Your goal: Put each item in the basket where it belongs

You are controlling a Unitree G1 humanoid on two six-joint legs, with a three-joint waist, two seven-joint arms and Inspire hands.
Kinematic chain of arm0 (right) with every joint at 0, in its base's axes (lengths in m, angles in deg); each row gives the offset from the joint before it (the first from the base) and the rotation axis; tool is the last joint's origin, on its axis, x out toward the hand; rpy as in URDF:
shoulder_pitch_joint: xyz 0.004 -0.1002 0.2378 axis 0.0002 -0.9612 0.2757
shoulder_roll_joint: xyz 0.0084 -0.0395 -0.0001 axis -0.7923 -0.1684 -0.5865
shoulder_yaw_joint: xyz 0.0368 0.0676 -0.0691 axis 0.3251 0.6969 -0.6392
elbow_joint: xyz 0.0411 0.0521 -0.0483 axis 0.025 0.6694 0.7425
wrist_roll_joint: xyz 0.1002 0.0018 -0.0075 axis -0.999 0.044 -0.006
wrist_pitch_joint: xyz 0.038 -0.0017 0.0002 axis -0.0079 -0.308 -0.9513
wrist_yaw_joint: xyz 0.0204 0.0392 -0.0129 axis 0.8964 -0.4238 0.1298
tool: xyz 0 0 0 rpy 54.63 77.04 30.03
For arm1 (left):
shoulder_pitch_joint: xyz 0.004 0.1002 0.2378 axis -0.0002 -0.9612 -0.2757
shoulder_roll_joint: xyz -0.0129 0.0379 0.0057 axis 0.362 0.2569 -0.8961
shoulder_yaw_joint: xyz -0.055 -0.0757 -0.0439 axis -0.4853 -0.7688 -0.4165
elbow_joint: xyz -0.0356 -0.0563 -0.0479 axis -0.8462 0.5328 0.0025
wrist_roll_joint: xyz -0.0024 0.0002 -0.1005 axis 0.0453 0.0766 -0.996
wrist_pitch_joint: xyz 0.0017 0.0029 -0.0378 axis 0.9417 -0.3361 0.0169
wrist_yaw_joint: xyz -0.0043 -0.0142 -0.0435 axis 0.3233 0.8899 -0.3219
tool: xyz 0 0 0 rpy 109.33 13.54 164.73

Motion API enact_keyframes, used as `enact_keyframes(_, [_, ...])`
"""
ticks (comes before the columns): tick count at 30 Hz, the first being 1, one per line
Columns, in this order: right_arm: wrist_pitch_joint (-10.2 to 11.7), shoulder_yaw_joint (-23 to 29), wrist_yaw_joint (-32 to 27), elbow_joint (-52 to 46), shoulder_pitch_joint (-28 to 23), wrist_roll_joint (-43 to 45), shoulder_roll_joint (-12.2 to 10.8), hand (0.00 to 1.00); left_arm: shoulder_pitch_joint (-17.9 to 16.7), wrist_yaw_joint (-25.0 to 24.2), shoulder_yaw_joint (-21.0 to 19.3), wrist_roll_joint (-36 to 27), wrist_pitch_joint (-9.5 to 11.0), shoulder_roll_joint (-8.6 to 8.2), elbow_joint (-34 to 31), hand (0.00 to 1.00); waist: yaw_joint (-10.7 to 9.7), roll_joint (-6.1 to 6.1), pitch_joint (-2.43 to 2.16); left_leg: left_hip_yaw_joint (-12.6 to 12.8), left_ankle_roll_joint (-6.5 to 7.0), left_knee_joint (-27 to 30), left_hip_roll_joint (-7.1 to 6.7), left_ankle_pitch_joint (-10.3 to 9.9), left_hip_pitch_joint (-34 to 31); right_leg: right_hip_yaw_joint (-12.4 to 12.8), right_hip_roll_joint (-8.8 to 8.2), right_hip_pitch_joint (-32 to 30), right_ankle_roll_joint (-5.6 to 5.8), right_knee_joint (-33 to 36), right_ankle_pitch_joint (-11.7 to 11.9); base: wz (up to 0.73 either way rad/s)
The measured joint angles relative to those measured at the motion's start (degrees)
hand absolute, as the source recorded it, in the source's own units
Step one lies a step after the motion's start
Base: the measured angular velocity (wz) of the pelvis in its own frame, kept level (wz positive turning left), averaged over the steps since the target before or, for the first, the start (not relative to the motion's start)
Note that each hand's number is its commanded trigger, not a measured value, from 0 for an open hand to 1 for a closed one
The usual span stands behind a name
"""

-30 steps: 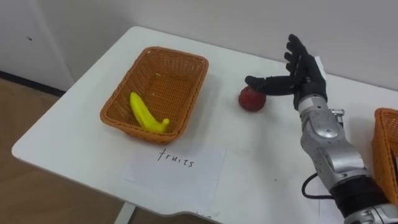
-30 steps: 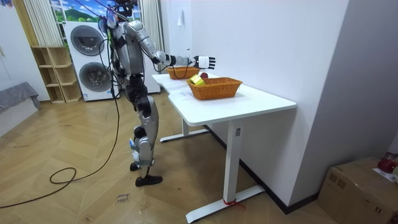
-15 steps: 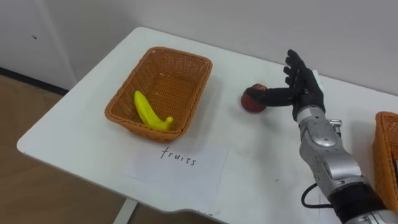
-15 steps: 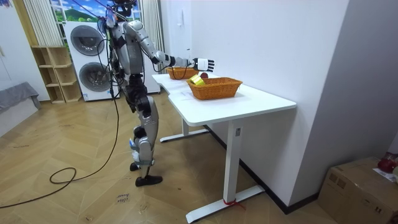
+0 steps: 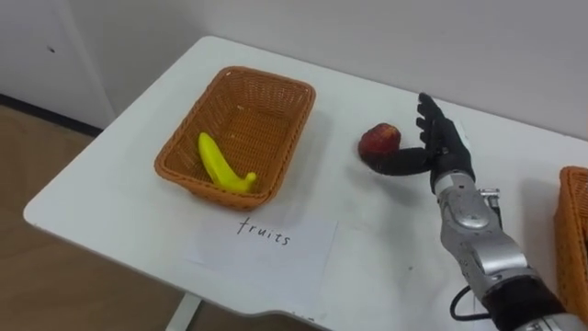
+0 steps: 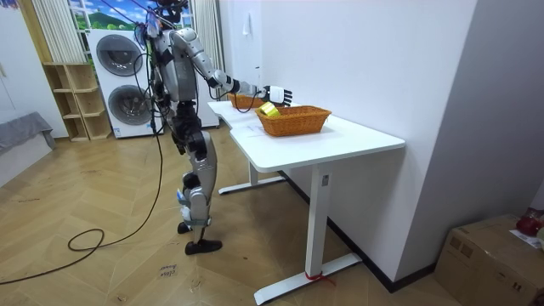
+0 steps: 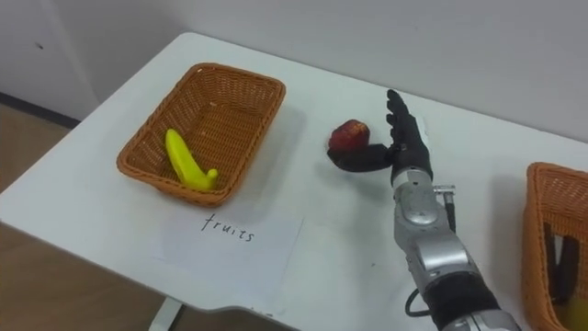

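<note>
**Red apple (image 5: 379, 140) beside an open right robot hand (image 5: 446, 152)**

The apple lies on the white surface (image 5: 367, 230), right of the wicker basket (image 5: 280, 115) that holds a banana (image 5: 220, 165). The robot hand's fingers are straight, its thumb stretched along the apple's near side, grasping nothing.

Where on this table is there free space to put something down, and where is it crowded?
Free: the tabletop between the fruit basket and the apple, and between the right hand and the second basket. Crowded: around the apple, with the hand's thumb close beside it.
</note>
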Motion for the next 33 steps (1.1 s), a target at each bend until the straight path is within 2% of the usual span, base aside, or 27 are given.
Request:
enact_keyframes(12, [0.00, -0.01, -0.01, 1.57, 0.01, 1.51, 0.00, 0.00, 0.15, -0.15, 1.52, -0.91, -0.04, 0.04, -0.01, 0.00, -0.06, 0.24, -0.07, -0.03, 0.00, 0.73, -0.06, 0.01, -1.62, -0.64, -0.19, -1.16, -0.01, 0.04, 0.00, 0.00])
enact_keyframes(21, [0.03, 0.00, -0.04, 3.79, 0.05, 1.46, 0.00, 0.00, 0.90, 0.39, 2.88, -0.93, -0.25, 0.26, -0.04, 0.00, 0.07, 0.98, 0.24, -0.01, -0.01, 0.90, -0.05, 0.01, -2.32, -0.69, -0.17, -1.78, -0.03, 0.14, 0.02, 0.00])
enact_keyframes(23, [0.74, 0.00, -0.12, 4.51, 0.55, 1.47, 0.00, 0.00, 1.35, 1.09, 3.07, -0.97, -0.18, 0.33, -0.04, 0.00, 0.12, 1.07, 0.27, -0.01, -0.01, 0.97, -0.05, 0.02, -2.60, -0.68, -0.18, -2.04, -0.03, 0.15, 0.02, 0.00])
enact_keyframes(33, [1.45, 0.01, -0.11, 7.06, 2.71, 1.51, 0.07, 0.00, 2.48, 1.50, 3.58, -2.11, 0.29, 0.38, 0.00, 0.00, 0.11, 0.79, 0.24, 0.31, 0.01, 0.99, -0.03, 0.05, -3.01, -0.38, -0.23, -2.86, -0.07, 0.25, 0.05, -0.01])
